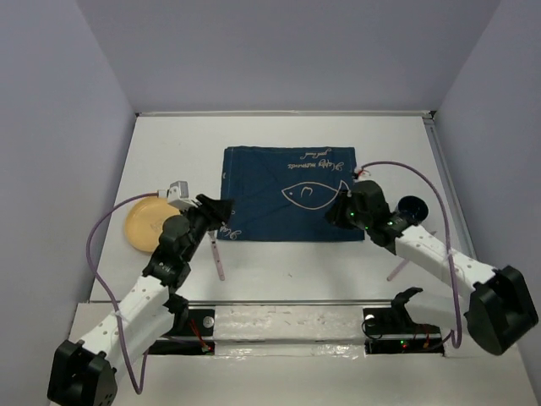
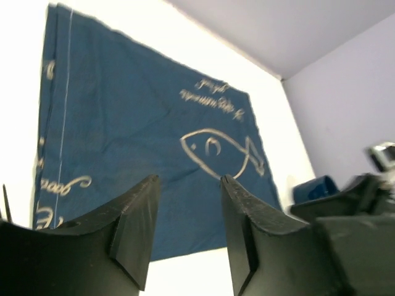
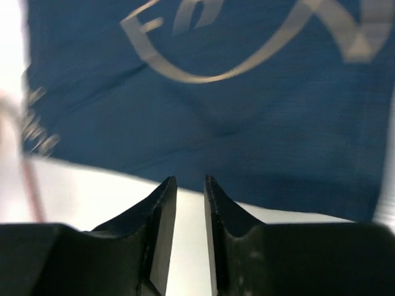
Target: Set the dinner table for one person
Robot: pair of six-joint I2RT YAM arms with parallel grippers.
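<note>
So, with the blue mat (image 1: 287,190) flat on the white tabletop (image 1: 287,264) ahead of you, your left end effector (image 2: 188,180) half open and your right end effector (image 3: 189,180) barely parted, both empty at its near corners, mat-laying looks done and the next move is probably fetching the tan plate (image 1: 149,223).

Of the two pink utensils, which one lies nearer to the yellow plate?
The left pink utensil, lying just before the blue mat near the yellow plate. The right pink utensil lies far off, on the opposite side.
</note>
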